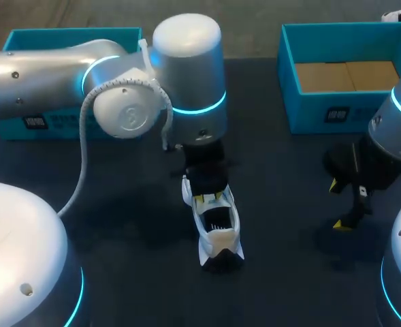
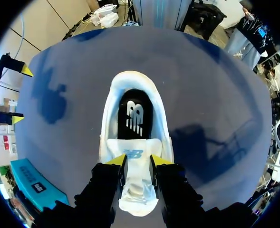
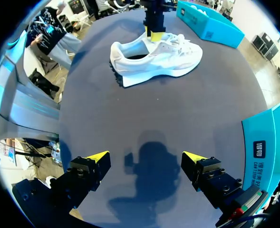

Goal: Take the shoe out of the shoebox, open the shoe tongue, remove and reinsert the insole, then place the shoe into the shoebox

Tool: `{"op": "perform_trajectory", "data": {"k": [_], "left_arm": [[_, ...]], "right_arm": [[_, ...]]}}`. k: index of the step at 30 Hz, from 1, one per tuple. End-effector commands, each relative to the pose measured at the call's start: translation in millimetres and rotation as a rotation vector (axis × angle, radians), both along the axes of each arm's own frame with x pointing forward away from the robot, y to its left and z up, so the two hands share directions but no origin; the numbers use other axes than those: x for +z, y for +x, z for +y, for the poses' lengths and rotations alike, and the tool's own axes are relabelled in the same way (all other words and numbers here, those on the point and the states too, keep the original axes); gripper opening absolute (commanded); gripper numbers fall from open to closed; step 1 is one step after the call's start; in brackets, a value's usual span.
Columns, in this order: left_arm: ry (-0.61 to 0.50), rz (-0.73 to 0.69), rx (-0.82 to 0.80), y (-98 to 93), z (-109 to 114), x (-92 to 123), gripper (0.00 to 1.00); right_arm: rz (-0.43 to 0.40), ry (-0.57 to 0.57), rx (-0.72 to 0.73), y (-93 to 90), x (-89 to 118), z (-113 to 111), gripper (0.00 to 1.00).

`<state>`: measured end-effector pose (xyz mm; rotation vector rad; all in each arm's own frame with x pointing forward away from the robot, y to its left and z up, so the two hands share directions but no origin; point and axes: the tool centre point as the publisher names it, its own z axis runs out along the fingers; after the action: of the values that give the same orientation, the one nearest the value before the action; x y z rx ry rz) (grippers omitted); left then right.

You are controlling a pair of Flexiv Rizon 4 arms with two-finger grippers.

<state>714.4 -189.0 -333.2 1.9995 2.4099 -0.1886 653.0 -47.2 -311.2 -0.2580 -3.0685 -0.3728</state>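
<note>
Shoe (image 1: 219,231) stands upright on its sole mid-bench, out of both boxes, heel toward the near edge. Left hand (image 2: 137,161) is clamped on the tongue (image 2: 136,178), a yellow tip on each side. The black insole (image 2: 135,114) lies flat inside, not yet pulled.

Risks, as a judgement: nothing pins the shoe down, so a pull on the tongue may drag or tip the whole shoe rather than open it. The tongue is soft and held only near its end — it could slide out of the pinch. Tight laces would make both worse.

Right hand (image 3: 147,156) hangs over bare bench (image 1: 282,204) near the right edge, fingers wide apart, holding nothing, well apart from the shoe. Nothing lies between it and the shoe opening, though the left hand sits over the tongue and crowds access from the toe side.

At the far edge, the left shoebox (image 1: 64,126) is partly hidden by the left arm. The right shoebox (image 1: 323,116) holds brown cardboard (image 1: 346,75) — both are well apart from the shoe.
</note>
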Motion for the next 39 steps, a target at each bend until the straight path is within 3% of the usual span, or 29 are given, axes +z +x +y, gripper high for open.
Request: {"op": "perform_trajectory", "data": {"k": [1, 10, 13, 19, 20, 22, 23, 27, 30, 39], "left_arm": [[-0.006, -0.014, 0.003, -4.5, 6, 12, 0.31], [-0.007, 0.011, 0.004, -7.9, -3, -1, 0.33], [-0.015, 0.006, 0.002, -7.5, -1, 8, 0.33], [-0.020, -0.035, 0.008, -8.8, 9, 41, 0.45], [-0.022, -0.034, 0.015, -9.1, 11, 45, 0.48], [0.006, -0.015, 0.039, -11.0, 13, 53, 0.89], [0.012, 0.000, 0.045, -12.3, 14, 57, 1.00], [0.013, 0.000, 0.113, -18.8, 17, 74, 1.00], [0.018, -0.095, 0.183, -22.1, 22, 84, 1.00], [0.018, -0.095, 0.183, -22.1, 22, 84, 1.00]], "right_arm": [[-0.003, 0.000, 0.000, -1.4, 0, 0, 1.00], [-0.003, 0.000, 0.000, -1.4, 0, 0, 1.00], [-0.003, 0.000, 0.000, -1.4, 0, 0, 1.00], [-0.003, 0.000, 0.000, -1.4, 0, 0, 1.00], [-0.003, 0.000, 0.000, -1.4, 0, 0, 1.00], [-0.003, 0.000, 0.000, -1.4, 0, 0, 1.00], [-0.003, 0.000, 0.000, -1.4, 0, 0, 1.00], [-0.003, 0.000, 0.000, -1.4, 0, 0, 1.00], [-0.003, 0.000, 0.000, -1.4, 0, 0, 1.00], [-0.003, 0.000, 0.000, -1.4, 0, 0, 1.00]]}}
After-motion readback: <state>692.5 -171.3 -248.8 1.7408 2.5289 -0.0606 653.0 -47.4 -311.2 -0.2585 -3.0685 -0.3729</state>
